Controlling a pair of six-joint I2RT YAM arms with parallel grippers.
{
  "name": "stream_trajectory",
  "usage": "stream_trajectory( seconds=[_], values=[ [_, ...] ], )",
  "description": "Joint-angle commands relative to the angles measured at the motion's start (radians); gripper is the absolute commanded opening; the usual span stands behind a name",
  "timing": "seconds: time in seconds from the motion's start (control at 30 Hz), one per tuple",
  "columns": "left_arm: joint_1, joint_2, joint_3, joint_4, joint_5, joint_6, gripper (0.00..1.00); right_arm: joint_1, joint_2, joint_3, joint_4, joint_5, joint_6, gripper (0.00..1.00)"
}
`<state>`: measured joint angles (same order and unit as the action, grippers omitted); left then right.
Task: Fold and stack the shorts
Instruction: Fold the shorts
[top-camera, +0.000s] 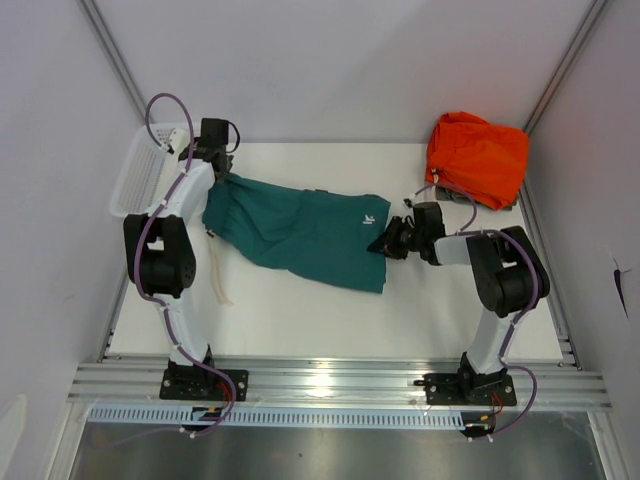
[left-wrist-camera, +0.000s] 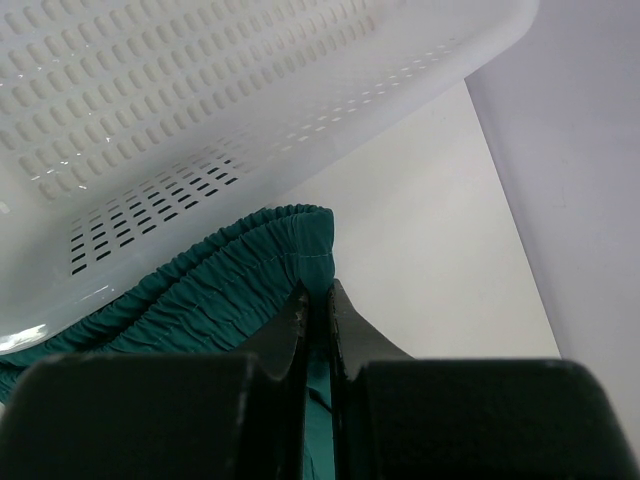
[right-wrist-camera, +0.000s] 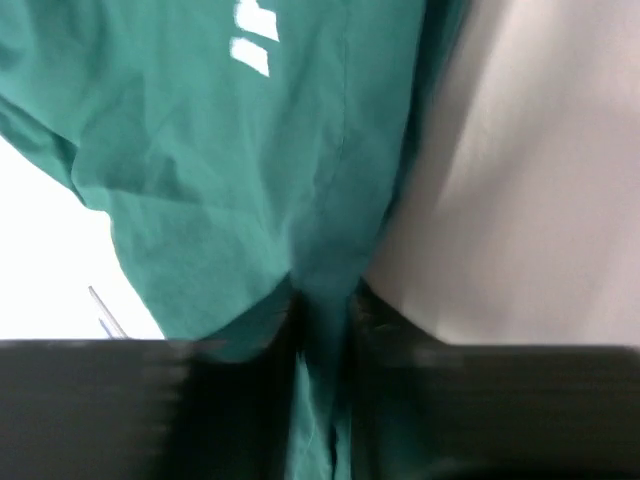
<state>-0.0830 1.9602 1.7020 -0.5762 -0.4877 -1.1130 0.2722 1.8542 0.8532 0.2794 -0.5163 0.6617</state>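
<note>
i have the shorts (top-camera: 300, 235) spread across the middle of the table (top-camera: 300, 320), with the waistband at the far left beside the white basket (top-camera: 135, 185) and a leg hem to the right. my left end effector (left-wrist-camera: 318, 300) is clamped on a corner of the elastic waistband, and my right end effector (right-wrist-camera: 322, 305) is pinched on the hem edge. the fabric looks thin, light and floppy, so i expect it to sag between holds. the gathered waistband and the stitched hem seem the surest grips.

Robot lab cell, white table (top-camera: 300, 310), aluminium rail (top-camera: 340, 383), enclosing panels (top-camera: 330, 60)
</note>
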Motion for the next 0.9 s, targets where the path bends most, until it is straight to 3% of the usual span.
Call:
stream_trajectory(
  seconds=[0.0, 0.03, 0.07, 0.33, 0.53, 0.87],
  values=[
    [-0.006, -0.018, 0.047, 0.038, -0.032, 0.022, 0.0, 0.002, 0.01, -0.022, -0.031, 0.024, -0.005, 0.14],
    [-0.006, -0.015, 0.045, 0.038, -0.032, 0.022, 0.0, -0.001, 0.004, -0.025, -0.039, 0.036, -0.011, 0.01],
    [-0.006, -0.015, 0.044, 0.039, -0.032, 0.022, 0.0, -0.004, -0.004, -0.031, -0.045, 0.044, -0.019, 0.0],
    [-0.049, 0.0, 0.045, 0.035, -0.031, 0.028, 0.0, -0.045, -0.208, -0.115, -0.242, 0.172, -0.106, 0.0],
    [-0.086, 0.025, 0.054, 0.035, -0.037, 0.025, 0.0, -0.084, -0.383, -0.224, -0.35, 0.186, -0.134, 0.0],
    [-0.104, 0.141, 0.174, -0.005, -0.015, 0.039, 0.0, -0.088, -0.474, -0.26, -0.427, 0.216, -0.162, 0.0]
  ],
)
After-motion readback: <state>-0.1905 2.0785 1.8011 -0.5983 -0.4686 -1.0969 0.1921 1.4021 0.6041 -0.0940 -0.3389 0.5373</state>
